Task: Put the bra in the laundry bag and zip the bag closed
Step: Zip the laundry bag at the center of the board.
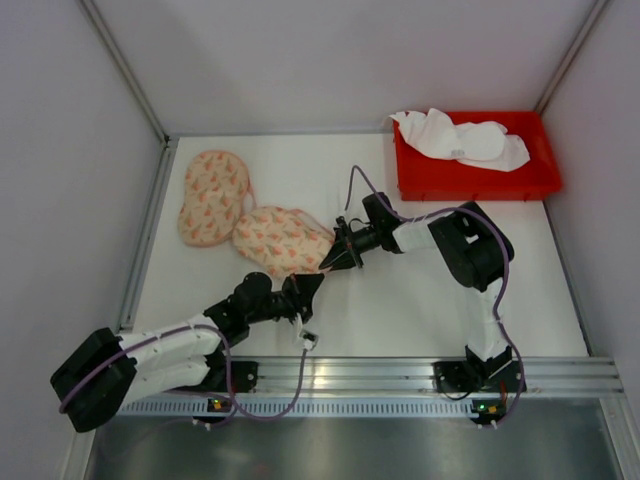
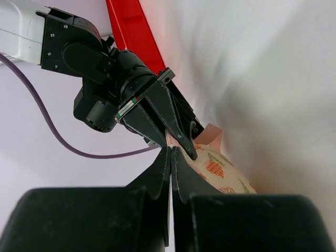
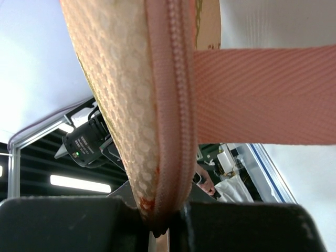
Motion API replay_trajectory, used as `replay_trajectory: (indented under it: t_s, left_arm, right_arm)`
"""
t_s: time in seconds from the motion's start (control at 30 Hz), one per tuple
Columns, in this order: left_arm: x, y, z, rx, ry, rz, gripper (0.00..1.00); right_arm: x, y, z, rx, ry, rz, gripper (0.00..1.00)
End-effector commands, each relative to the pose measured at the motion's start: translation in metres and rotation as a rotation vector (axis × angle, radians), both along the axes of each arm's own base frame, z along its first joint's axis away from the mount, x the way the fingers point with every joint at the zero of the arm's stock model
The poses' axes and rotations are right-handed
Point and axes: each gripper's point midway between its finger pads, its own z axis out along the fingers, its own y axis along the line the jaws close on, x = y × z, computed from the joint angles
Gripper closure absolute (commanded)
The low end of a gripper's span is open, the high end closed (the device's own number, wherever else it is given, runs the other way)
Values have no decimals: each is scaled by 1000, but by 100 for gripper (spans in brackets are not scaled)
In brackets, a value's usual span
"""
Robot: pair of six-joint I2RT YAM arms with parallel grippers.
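**Both claws at the edge of the laundry bag point(image 1: 280, 240)**

We see the bag lying on the table point(image 1: 420, 290), left of the middle. The right claw point(image 1: 333, 260) pinches its zipped seam, beside a pink strap point(image 3: 262, 94). The left claw point(image 1: 305, 288) has its fingers pressed together at the bag's edge; whether they catch anything we cannot tell. White cloth point(image 1: 460, 140) lies in the red bin point(image 1: 470, 175), far right.

Bright, even light, soft shadows; the left end effector point(image 2: 172, 152) looks blurred (very close up).
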Motion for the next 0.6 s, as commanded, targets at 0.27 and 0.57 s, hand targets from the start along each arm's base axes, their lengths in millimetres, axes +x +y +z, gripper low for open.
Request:
replay_trajectory:
  t_s: [0.27, 0.57]
  left_arm:
    - [-41, 23, -14, 152, 203, -66, 100]
    - [-52, 57, -46, 290, 399, 54, 100]
  right_arm:
    - [-2, 1, 9, 49, -86, 41, 100]
    - [2, -6, 6, 68, -166, 73, 100]
